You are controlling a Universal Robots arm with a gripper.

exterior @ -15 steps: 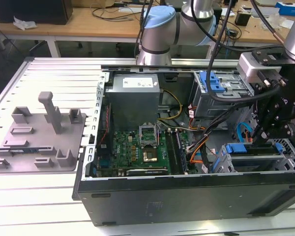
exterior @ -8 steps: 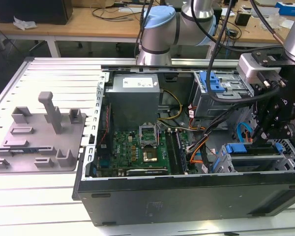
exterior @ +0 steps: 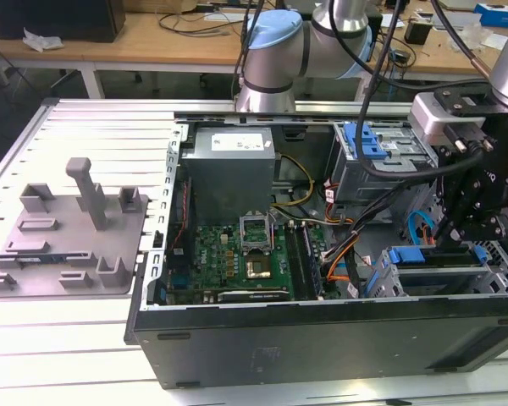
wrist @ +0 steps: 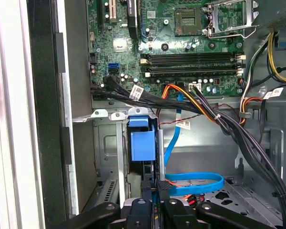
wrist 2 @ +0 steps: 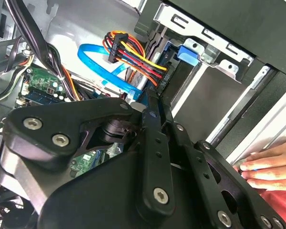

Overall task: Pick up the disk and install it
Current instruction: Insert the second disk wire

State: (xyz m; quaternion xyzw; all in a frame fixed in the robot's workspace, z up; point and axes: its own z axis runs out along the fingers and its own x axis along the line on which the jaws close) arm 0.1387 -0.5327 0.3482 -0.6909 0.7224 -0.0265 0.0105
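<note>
**A:** Jaw status?

**B:** My gripper (wrist: 157,187) had its jaws drawn in narrow, pinched on the edge of the disk (wrist: 143,145). Barely a gap either side.

**A:** Disk position?

**B:** Straight ahead of my jaws, standing on edge in a slot of the drive cage (wrist: 105,143). Its blue carrier end faced me. In the exterior view my jaws sat right on top of it.

**A:** Nearby?

**B:** A blue flat cable (wrist: 200,181) looped just beside the jaws. An orange-red-yellow wire bundle (wrist 2: 133,57) ran a bit beyond.

**A:** Farther out?

**B:** The motherboard (wrist: 181,47) lay past the cage and the grey power supply (exterior: 229,169) was well beyond that. A person's hand (wrist 2: 267,167) was over the table off to the side.
</note>
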